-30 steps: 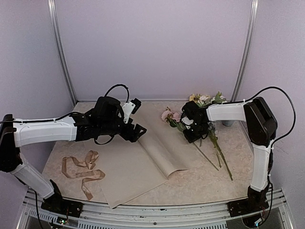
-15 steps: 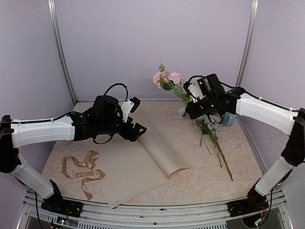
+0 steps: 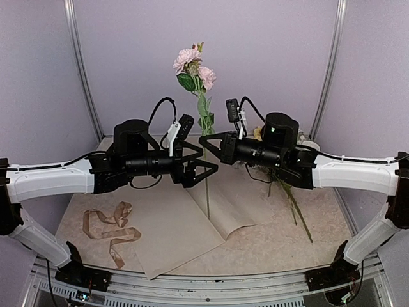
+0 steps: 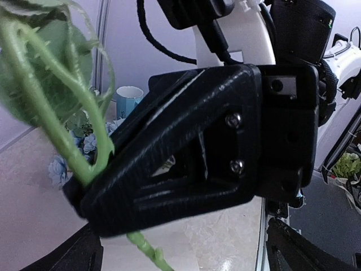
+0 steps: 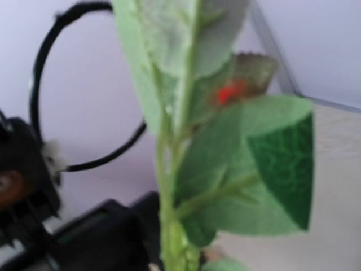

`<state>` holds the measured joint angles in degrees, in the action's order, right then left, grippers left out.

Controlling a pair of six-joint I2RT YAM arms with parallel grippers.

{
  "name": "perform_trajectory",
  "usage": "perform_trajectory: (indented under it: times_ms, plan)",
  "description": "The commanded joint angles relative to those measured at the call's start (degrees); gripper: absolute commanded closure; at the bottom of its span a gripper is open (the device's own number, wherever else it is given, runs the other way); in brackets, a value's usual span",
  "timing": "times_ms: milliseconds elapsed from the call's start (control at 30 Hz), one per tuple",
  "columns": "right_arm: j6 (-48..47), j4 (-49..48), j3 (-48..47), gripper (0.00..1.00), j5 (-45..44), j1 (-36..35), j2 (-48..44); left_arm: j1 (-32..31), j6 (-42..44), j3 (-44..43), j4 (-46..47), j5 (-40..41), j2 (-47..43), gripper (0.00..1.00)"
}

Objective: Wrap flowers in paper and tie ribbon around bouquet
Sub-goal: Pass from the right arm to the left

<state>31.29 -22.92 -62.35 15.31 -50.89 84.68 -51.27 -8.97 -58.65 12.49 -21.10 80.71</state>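
Blurred green flower stem and leaves before a black cable

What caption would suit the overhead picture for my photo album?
Right gripper holds a pink flower upright over the wrapping paper, the open left gripper alongside its stem.

One pink flower stem stands upright at upper centre, blooms on top. The other flowers lie at right centre. The paper lies lower centre, creased. The ribbon curls loosely lower left.
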Motion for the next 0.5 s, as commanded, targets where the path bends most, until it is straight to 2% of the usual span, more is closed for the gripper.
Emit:
perform_trajectory:
  times_ms: [0, 33, 67, 100, 167, 200, 267, 333, 400, 467]
  plan:
    - [1.7, -8.1, -3.8, 1.0, 3.3, -1.8, 1.3, 0.1, -0.1, -2.9, -0.4, 4.5, 2.4, 0.04]
    - [1.9, -8.1, -4.0, 1.0, 3.6, -2.1, 1.8, 0.9, -0.8, -3.4, -1.8, 5.6, 2.8, 0.06]
    - [2.3, -8.2, -4.1, 1.0, 3.8, -2.3, 2.2, 2.0, -1.5, -3.3, -2.1, 5.3, 3.0, 0.14]
    - [2.8, -8.7, -3.7, 1.0, 4.4, -2.4, 2.5, 2.4, -1.9, -2.7, -1.5, 4.8, 2.8, 0.29]
    - [4.0, -9.6, -2.6, 1.0, 5.0, -2.5, 3.0, 2.4, -2.2, -1.6, 0.4, 4.3, 2.3, 0.8]
    - [4.5, -9.4, -2.4, 1.0, 5.0, -2.4, 3.2, 2.4, -2.7, -1.3, 1.0, 4.2, 2.0, 0.99]
    - [3.8, -6.7, -3.0, 1.0, 5.1, -2.2, 3.5, 2.5, -4.0, -0.7, 1.5, 3.8, 1.4, 1.0]
    - [1.6, 0.5, -6.2, 1.0, 5.1, -1.6, 3.7, 3.5, -6.9, 0.6, 2.2, 4.2, 0.3, 1.0]
    - [-1.8, 13.7, -8.7, 0.66, 0.4, -0.7, 2.9, 5.8, -11.2, 2.7, 2.0, 4.3, -0.2, 1.0]
    - [-4.3, 24.1, -9.1, 0.42, -5.7, 0.8, 1.0, 9.7, -17.1, 4.6, 1.3, 3.9, 0.2, 1.0]
